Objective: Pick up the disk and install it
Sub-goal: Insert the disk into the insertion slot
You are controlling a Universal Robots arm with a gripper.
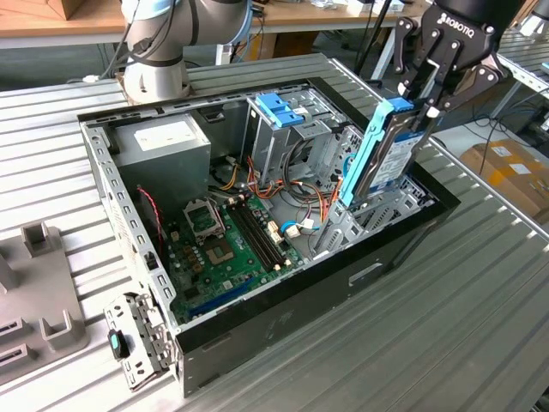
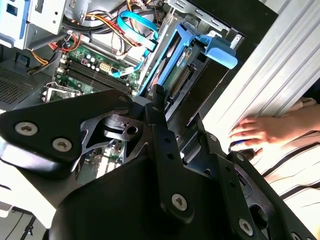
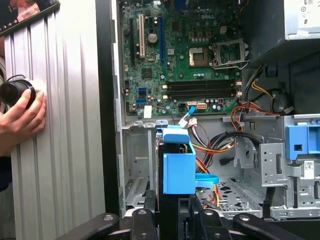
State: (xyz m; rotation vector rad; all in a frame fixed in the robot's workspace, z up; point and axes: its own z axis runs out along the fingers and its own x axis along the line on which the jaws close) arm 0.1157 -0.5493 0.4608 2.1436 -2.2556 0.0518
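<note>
The disk (image 1: 386,154), a silver drive in a light-blue carrier frame, stands on edge with its lower end just above the drive bay at the corner of the open computer case (image 1: 283,296) on the exterior view's right. My gripper (image 1: 422,101) is shut on the disk's upper end from above. In the first wrist view the carrier's blue end (image 3: 179,167) sits between my black fingers (image 3: 144,220), above the metal bay. In the second wrist view the disk (image 2: 180,60) runs down toward the bay wall.
Inside the case are the motherboard (image 1: 227,240), a grey power-supply box (image 1: 163,146), a metal cage topped by a blue bracket (image 1: 279,107) and loose cables (image 3: 220,142). A person's hand (image 3: 20,115) rests on the ribbed table beside the case. Grey fixtures (image 1: 34,283) lie on the exterior view's left.
</note>
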